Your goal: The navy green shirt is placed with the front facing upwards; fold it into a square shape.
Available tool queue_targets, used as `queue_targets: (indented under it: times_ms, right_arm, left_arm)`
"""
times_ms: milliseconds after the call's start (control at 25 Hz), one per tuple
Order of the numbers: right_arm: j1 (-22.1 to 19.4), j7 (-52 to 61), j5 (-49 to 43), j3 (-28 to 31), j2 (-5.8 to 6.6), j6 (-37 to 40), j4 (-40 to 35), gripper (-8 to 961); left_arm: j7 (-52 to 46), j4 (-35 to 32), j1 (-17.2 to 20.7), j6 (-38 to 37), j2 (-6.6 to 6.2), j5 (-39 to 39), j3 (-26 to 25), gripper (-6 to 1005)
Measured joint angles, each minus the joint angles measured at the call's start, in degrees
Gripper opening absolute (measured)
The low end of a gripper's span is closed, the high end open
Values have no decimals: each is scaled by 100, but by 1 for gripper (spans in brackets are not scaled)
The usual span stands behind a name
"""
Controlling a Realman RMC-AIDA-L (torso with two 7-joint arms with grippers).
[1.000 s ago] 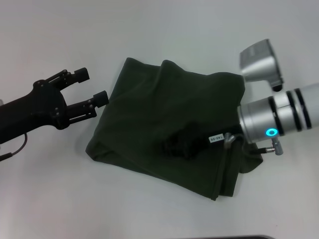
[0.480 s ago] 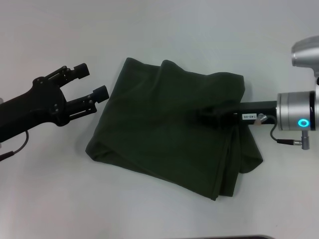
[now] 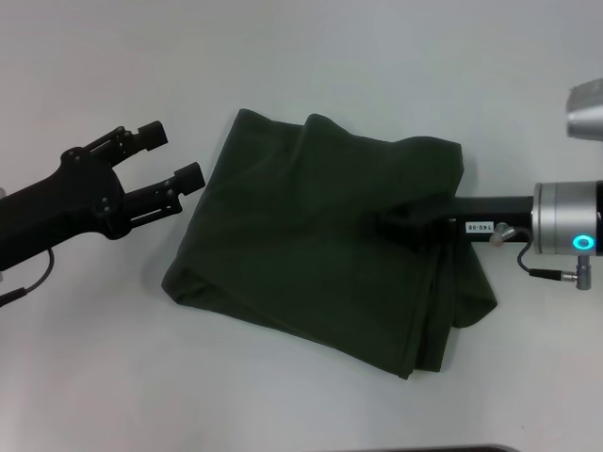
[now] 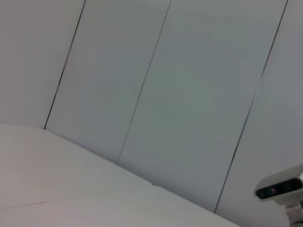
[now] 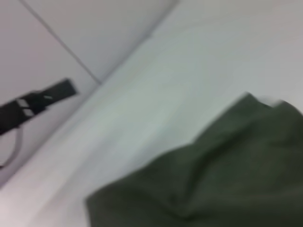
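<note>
The table is a plain, smooth white surface, and near its middle lies the navy green shirt, already folded into a thick, roughly four-sided bundle of soft, matte dark olive cloth. Its longer axis runs from the far left corner down to the near right corner, and the layered edges bulge unevenly on the right side. No lettering or label shows on the upper face. The right hand is the nearer one: it reaches in from the right and lies over the cloth just right of centre, but its dark fingers merge with the fabric, so I cannot tell whether they are apart or closed. The left hand hovers just beside the bundle's left edge, its two black fingers spread apart and holding nothing.
</note>
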State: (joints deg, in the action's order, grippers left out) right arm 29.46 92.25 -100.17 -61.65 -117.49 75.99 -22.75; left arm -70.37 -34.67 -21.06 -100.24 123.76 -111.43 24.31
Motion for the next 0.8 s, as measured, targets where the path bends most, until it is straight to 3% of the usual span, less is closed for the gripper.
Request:
queue_targets:
  times_ms: [160,480,800]
  right_arm:
    - [21,-458,9,380,-2,542,-8,126]
    - [-23,-713,-392,364,92,1684,-193,151]
    - [-227,-725,-562,405,152,2479,-388,426]
  left_arm:
    - [-114,-2,-11,-82,-12,14,-62,875]
    - [-437,-112,34,-564,-101,-70,-37,880]
    - [-912,-264,92,-934,-174,-576,-30,875]
